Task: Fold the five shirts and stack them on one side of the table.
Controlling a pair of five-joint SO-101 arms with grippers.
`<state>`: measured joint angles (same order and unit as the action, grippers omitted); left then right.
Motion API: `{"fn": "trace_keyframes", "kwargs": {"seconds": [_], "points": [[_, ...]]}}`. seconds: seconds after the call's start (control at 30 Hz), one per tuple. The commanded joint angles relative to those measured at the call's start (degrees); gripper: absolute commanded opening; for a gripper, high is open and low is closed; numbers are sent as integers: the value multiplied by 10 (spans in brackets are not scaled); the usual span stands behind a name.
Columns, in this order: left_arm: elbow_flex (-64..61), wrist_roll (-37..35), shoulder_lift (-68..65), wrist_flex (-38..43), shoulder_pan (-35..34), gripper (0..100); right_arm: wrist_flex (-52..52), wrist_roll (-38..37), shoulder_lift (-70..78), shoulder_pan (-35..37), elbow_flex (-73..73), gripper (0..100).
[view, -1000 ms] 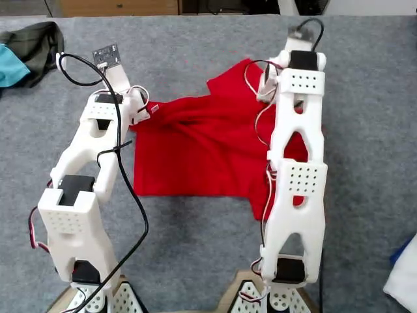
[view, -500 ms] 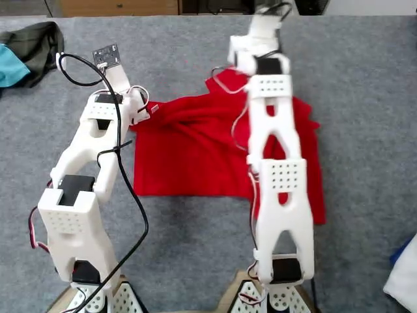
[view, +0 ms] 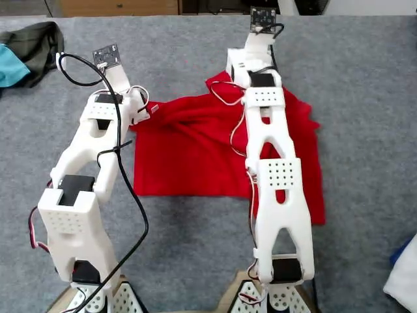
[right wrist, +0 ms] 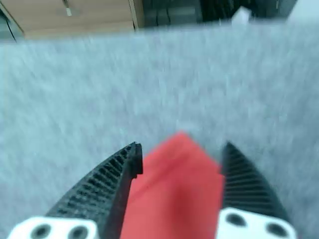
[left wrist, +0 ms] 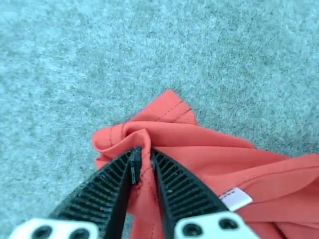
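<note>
A red shirt (view: pixel 189 150) lies crumpled on the grey table, partly spread between the two arms. My left gripper (view: pixel 141 111) sits at the shirt's left corner; in the left wrist view it (left wrist: pixel 144 152) is shut on a bunched fold of the red shirt (left wrist: pixel 199 149). My right arm stretches over the shirt's right half. Its gripper (view: pixel 236 65) is at the far corner of the shirt. In the right wrist view the right gripper (right wrist: pixel 182 149) is open, with a pointed corner of the red shirt (right wrist: pixel 174 194) between its fingers.
A dark and teal heap of clothes (view: pixel 26 49) lies at the far left corner. White and blue cloth (view: pixel 404 267) shows at the near right edge. A wooden cabinet (view: pixel 117 6) stands beyond the table's far edge.
The right arm has swung left and stretched farther out, bringing its gripper over the shirt's far corner. The left arm has kept still with its hold on the shirt.
</note>
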<state>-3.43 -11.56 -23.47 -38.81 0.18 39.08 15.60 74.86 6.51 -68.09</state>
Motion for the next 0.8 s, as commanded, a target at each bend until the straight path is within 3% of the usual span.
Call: {"fn": "trace_keyframes", "kwargs": {"seconds": [0.0, 0.23, 0.33, 0.53, 0.77], "points": [[18, 2, 7, -4, 4, 19, 21, -7, 5, -6, -6, 357], [18, 2, 7, -4, 4, 19, -5, -55, 36, -7, -6, 356], [17, 2, 7, -4, 4, 19, -40, -58, 51, -13, -7, 277], [17, 2, 7, -5, 3, 19, -85, -129, 51, -28, -7, 23], [17, 2, 7, -5, 3, 19, -49, -136, 50, -33, -59, 5]]}}
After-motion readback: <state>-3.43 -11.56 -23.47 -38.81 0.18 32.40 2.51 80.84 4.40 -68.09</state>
